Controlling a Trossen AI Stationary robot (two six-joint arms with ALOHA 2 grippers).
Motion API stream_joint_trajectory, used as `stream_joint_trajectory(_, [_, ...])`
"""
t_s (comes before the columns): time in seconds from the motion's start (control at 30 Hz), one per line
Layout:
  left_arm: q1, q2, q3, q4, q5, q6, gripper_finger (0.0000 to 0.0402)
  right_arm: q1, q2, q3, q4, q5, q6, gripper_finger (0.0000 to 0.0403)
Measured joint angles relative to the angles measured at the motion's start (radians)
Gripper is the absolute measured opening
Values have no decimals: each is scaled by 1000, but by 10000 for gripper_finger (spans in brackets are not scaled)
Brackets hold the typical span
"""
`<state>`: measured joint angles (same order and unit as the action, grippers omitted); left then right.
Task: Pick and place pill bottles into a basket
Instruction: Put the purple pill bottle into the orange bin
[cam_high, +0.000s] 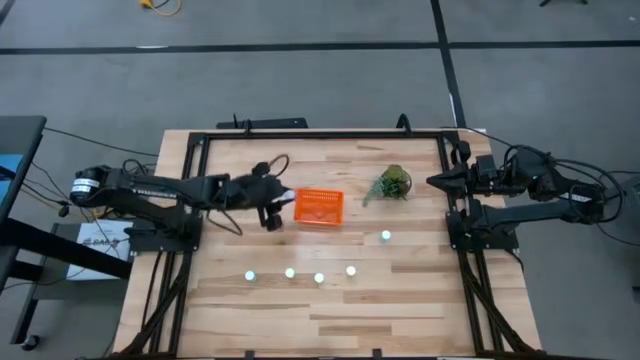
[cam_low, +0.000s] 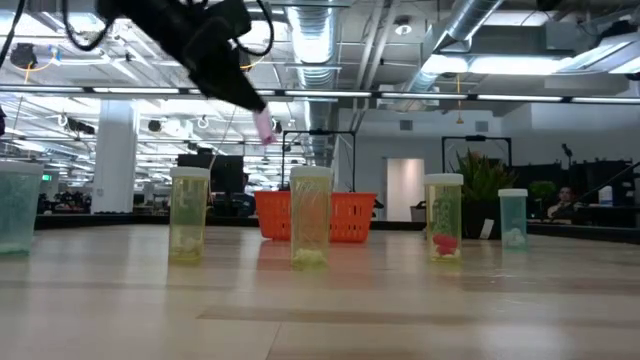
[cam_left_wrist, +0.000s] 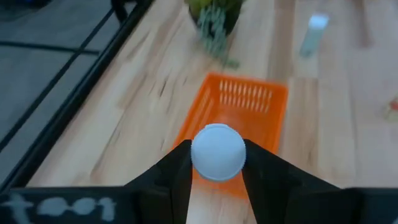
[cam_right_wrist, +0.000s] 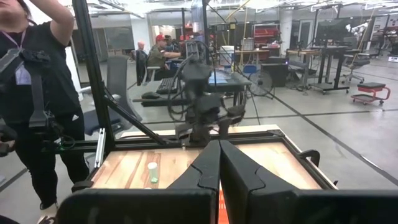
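Left gripper hangs just beside the orange basket, clenched on a white-capped pill bottle. Five more bottles stand on the table. Right gripper, pressed together, seemingly empty, waits at the table's edge.

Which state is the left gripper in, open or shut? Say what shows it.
Shut on a pill bottle: the left gripper clamps its white cap between both fingers, beside the basket.
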<state>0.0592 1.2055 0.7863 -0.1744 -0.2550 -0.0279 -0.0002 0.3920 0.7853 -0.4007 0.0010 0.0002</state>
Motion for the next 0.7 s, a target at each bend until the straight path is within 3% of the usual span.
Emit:
stream_joint_trajectory(0.17, [97,111,54,14,136,40,116,0,0,0,0,0,0,0])
stream_joint_trajectory(0.4, [165,283,157,-53,180,71,116,0,0,0,0,0,0,0])
stream_joint_trajectory(0.53, [185,324,169,-61,266,58,116,0,0,0,0,0,0,0])
stream_joint_trajectory(0.7, [182,378,171,-55,301,35,116,0,0,0,0,0,0,0])
